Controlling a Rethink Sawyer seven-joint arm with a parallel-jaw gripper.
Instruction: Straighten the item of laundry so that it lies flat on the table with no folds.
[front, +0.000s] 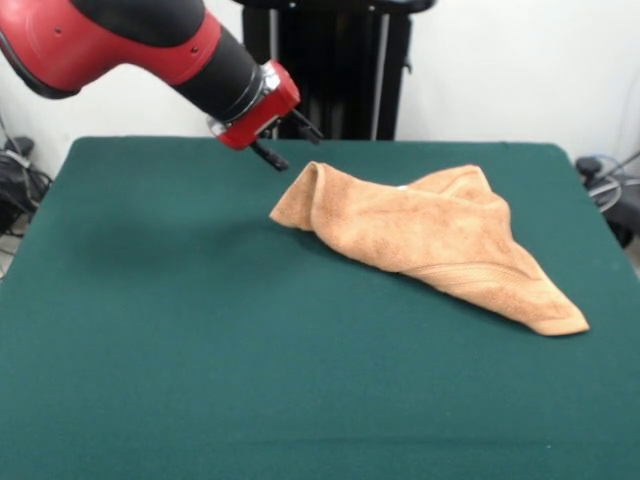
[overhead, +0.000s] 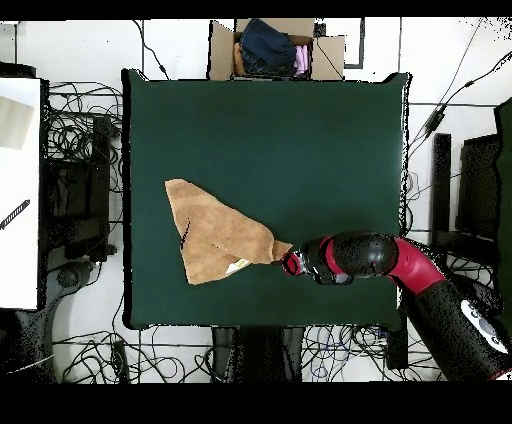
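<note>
My arm (front: 150, 45) runs off the top-left edge; the towel (front: 430, 240) folds hide its own underside.

Orange-tan towel (front: 435, 240) crumpled, folded into rough triangle on green table (front: 200, 330)

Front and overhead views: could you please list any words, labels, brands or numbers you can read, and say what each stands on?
None can be read.
The small white label on the folded orange-tan terry-cloth towel shows no legible print.
The red and black arm and its gripper carry no visible lettering.
</note>
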